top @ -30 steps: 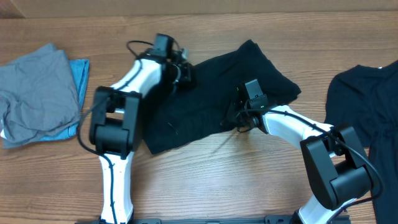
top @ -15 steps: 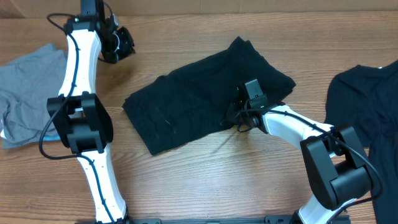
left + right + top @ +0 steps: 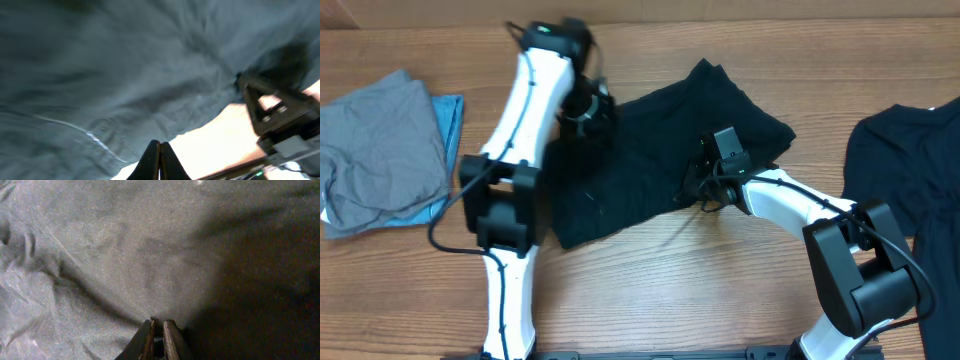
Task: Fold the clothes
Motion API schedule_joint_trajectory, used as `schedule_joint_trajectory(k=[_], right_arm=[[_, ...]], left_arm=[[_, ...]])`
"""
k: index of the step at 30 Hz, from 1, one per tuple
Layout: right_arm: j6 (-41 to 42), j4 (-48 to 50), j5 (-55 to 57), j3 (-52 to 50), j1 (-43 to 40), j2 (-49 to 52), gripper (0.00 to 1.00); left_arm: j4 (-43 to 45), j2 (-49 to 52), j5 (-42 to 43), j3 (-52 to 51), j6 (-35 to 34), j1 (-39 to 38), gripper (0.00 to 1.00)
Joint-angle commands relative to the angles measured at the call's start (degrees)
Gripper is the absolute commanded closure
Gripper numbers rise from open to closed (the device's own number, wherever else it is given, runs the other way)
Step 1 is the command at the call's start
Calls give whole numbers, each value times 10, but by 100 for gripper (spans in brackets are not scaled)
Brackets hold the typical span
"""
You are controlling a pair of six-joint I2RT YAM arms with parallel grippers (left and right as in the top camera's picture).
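On the wooden table, your right gripper is pinching a rumpled black garment; your left gripper is hovering at its edge, fingers pressed together.

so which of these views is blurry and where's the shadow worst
Left wrist view: the black garment is smeared by motion blur and looks washed bluish, and the table is blown out pale. Right wrist view: sharp, with the weave visible, but the right side sinks into deep shadow. Overhead view: evenly lit and crisp, apart from slight blur on the left arm.
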Motion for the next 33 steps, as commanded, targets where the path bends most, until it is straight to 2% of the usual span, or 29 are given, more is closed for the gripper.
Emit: schedule_joint_trajectory(k=[1, 2, 4, 6, 9, 11, 13, 14, 15, 20, 27, 33], right_arm=[[-15, -6, -5, -1, 0, 3, 89], [-17, -6, -13, -1, 0, 3, 89], [-50, -7, -46, 4, -2, -2, 96], [-89, -18, -80, 21, -6, -18, 96], [-124, -52, -91, 60, -12, -63, 90], [-149, -67, -89, 82, -13, -90, 71], [-158, -77, -67, 98, -18, -112, 32], [-158, -87, -43, 106, -24, -122, 20], [-158, -96, -25, 110, -31, -126, 14], [-154, -149, -3, 113, -116, -116, 11], [-169, -146, 31, 113, -224, -112, 10], [-216, -125, 38, 113, -247, -78, 7]], left_arm=[[10, -6, -27, -57, 3, -31, 96], [12, -6, -24, -71, 3, -34, 96], [18, -6, -14, -101, 3, -38, 96], [22, -6, -2, -127, 3, -38, 96], [37, -6, 6, -162, 3, -39, 96], [47, -6, 8, -179, 3, -41, 96], [54, -6, 7, -191, 2, -44, 96], [58, -6, 4, -198, 2, -47, 96], [59, -6, -4, -204, 2, -50, 96], [83, -6, -106, -256, -45, -67, 96], [133, -6, -129, -306, -54, -68, 96], [144, -6, -152, -314, -66, -68, 96]])
